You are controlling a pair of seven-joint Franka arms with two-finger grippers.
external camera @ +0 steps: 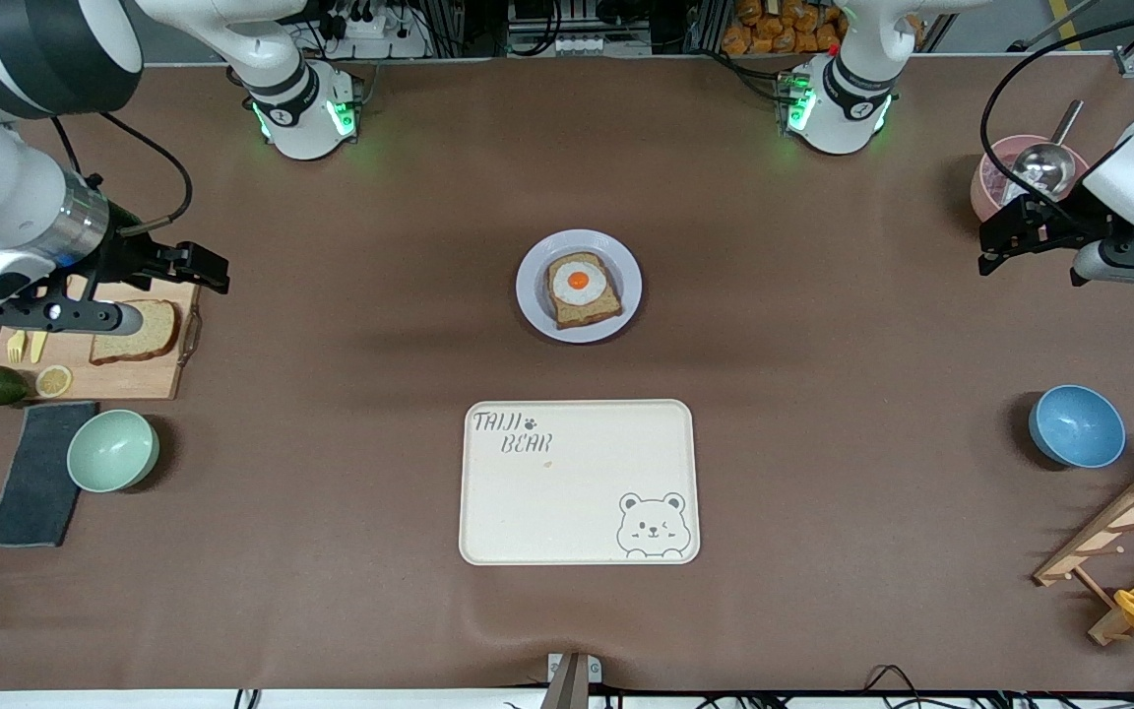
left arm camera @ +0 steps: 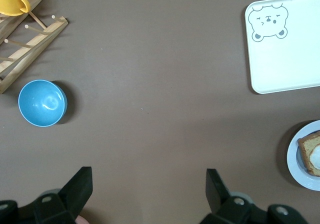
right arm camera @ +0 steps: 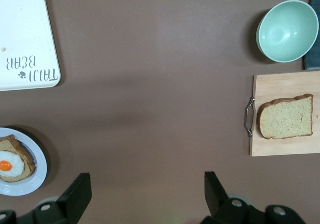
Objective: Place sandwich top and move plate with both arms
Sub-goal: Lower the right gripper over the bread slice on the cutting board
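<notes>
We see the sandwich top (external camera: 135, 332) lying flat on a wooden cutting board (external camera: 139, 376) at the right arm's end of the worktop (external camera: 350, 295). The plate (external camera: 532, 300) sits mid-worktop, carrying a toast slice with a fried egg (external camera: 582, 289) — the bear-printed tray (external camera: 577, 492) lies nearer the front camera. The right gripper (external camera: 195, 266) hangs over the board's edge, fingers (right arm camera: 77, 196) wide and empty. The left gripper (external camera: 1005, 241) hovers beside a pink bowl (external camera: 985, 187) — fingers (left arm camera: 80, 186) wide, empty too.
</notes>
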